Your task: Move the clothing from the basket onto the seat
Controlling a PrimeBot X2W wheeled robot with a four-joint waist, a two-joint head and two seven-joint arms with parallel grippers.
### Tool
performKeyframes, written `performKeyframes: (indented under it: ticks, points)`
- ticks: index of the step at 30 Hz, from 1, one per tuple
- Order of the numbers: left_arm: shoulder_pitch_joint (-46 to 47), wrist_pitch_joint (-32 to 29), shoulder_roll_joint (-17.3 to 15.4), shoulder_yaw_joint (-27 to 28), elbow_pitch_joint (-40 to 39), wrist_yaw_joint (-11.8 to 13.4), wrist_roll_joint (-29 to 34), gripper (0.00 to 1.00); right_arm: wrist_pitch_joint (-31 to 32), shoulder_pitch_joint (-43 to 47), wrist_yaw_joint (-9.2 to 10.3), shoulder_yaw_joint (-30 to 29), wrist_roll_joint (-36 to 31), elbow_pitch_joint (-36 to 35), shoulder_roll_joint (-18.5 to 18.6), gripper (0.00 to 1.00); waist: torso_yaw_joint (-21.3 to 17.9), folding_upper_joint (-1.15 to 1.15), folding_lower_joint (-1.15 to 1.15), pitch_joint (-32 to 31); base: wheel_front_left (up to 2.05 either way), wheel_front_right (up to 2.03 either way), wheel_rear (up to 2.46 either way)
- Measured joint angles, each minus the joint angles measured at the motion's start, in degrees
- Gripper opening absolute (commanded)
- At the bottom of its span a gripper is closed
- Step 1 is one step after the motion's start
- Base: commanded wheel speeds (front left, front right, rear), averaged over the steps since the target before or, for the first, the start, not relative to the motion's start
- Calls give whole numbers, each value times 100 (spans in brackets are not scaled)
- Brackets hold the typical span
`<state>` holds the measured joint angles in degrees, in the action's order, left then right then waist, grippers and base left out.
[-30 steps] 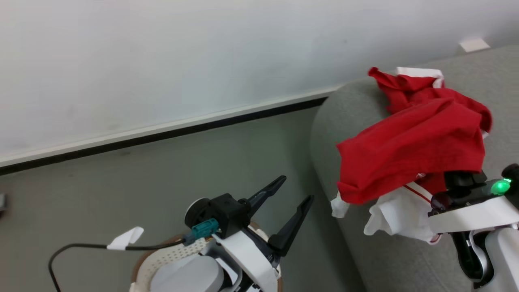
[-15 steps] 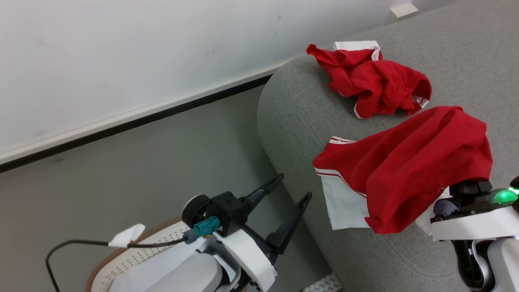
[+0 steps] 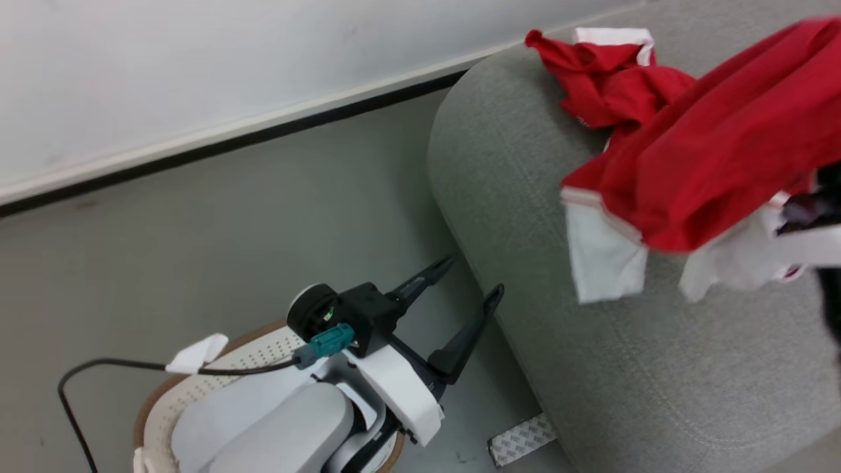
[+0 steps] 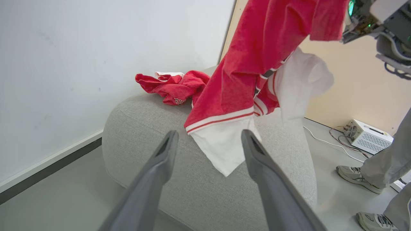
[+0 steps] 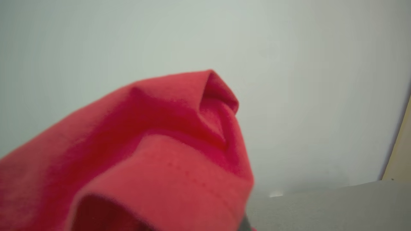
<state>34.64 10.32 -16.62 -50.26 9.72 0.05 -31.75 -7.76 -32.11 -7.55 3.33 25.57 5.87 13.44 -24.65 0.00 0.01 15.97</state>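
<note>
A red garment (image 3: 709, 151) with white panels and stripe trim hangs in the air above the near end of the sofa (image 3: 525, 217), its white lower edge dangling clear of the cushion in the left wrist view. It hangs from the right gripper (image 3: 803, 209), whose jaws are shut on the fabric. A second red piece (image 3: 604, 85) lies crumpled on the sofa's far rounded corner, close to the wall (image 3: 197, 66). The left gripper (image 3: 474, 276) is over the floor (image 3: 230, 217) just beside the sofa's edge, its jaws spread wide and holding nothing. Beneath that arm sits the basket (image 3: 263, 355), showing a stretch of white perforated wall and brown rim. Beyond the sofa, in the left wrist view, a person's shoe (image 4: 356, 175) and trouser leg stand near a small white box (image 4: 367, 139) with cables on the floor.
</note>
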Motion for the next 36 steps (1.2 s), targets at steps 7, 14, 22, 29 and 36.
performKeyframes:
  ticks: [7, 14, 22, 29, 36]
  points:
    - [214, -97, -112, 53, -115, 2, 56, 100, 595, -816, 0, -822, -233, -274, 571, 0, 311, 0, 0, 475, 0, 0, 0]
    - [392, -186, -271, 133, -261, 27, 108, 100, 1031, -1237, 0, -1694, -480, -331, 972, 0, 610, 0, 0, 1011, 0, 0, 0]
    - [590, -264, -332, 142, -378, 26, 153, 100, 1284, -1510, 0, -1833, -954, 1113, 1614, 0, 894, 0, 0, 1539, 0, 0, 0]
    - [717, -250, -315, 156, -365, 24, 156, 100, 2064, -1819, 0, -1171, -1165, 2683, 1898, 0, 1126, 0, 0, 1803, 0, 0, 0]
    - [717, -168, -259, 135, -243, 13, 141, 100, 2859, -1945, -1, -672, -1087, 3706, 2075, 16, 1228, 0, 0, 1780, 0, 0, 0]
